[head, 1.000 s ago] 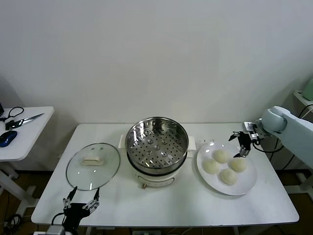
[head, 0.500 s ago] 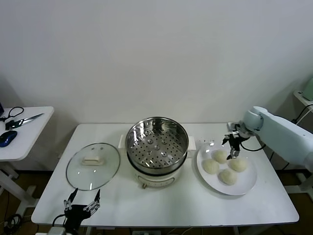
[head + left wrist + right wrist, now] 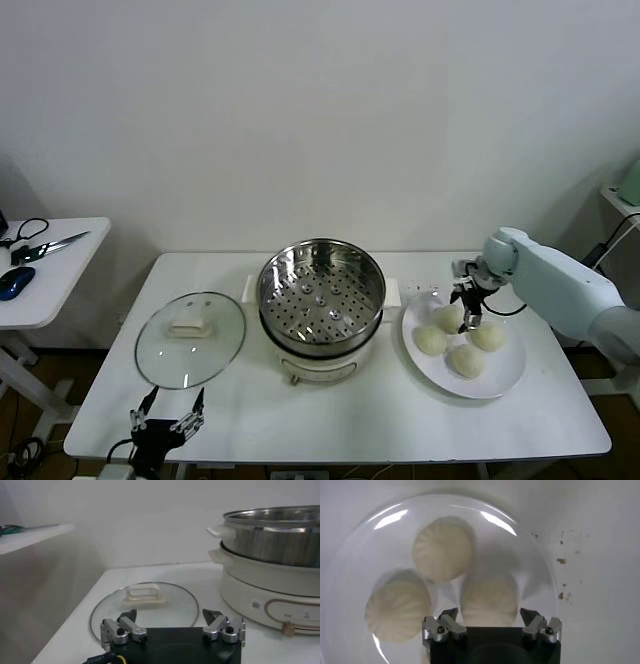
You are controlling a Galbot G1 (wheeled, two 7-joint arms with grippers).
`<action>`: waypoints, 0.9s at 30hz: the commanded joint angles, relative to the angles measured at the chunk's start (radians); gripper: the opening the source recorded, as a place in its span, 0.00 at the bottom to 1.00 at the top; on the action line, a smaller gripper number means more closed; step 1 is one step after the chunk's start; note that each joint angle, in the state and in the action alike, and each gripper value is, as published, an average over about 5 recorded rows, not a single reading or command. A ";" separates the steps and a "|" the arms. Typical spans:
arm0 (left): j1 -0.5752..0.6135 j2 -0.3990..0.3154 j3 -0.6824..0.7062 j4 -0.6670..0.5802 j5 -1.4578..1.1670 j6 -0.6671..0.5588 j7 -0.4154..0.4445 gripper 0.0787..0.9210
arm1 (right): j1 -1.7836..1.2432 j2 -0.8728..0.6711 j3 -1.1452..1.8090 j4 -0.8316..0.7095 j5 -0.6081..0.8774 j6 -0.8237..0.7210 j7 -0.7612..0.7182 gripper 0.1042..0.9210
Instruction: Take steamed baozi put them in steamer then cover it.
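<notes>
The right arm reached in from the right edge, its right gripper pointing down, fingers spread around the rear baozi on the plate, centre-right. The steamer sat centre. The left gripper, fingers spread, idled bottom left.

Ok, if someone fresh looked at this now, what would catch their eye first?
Probably the shiny steamer standing open mid-table, its perforated tray bare. Next, the right gripper hanging over the farthest of four baozi on the white plate on the table's right. The glass lid lies flat left of the steamer.
</notes>
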 commanded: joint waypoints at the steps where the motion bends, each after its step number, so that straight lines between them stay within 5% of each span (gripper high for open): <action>1: 0.000 -0.001 0.001 0.001 0.002 0.000 -0.001 0.88 | -0.011 0.017 0.030 -0.021 0.002 0.006 0.007 0.73; 9: 0.008 -0.004 0.002 -0.007 0.011 -0.003 -0.002 0.88 | 0.055 -0.015 -0.004 0.047 0.042 0.039 -0.016 0.69; 16: 0.017 -0.005 0.002 -0.020 0.017 -0.005 -0.001 0.88 | 0.481 -0.071 -0.336 0.265 0.190 0.195 -0.051 0.69; 27: 0.013 0.008 0.004 -0.023 0.020 -0.002 -0.001 0.88 | 0.889 0.156 -0.563 0.543 0.302 0.563 -0.057 0.68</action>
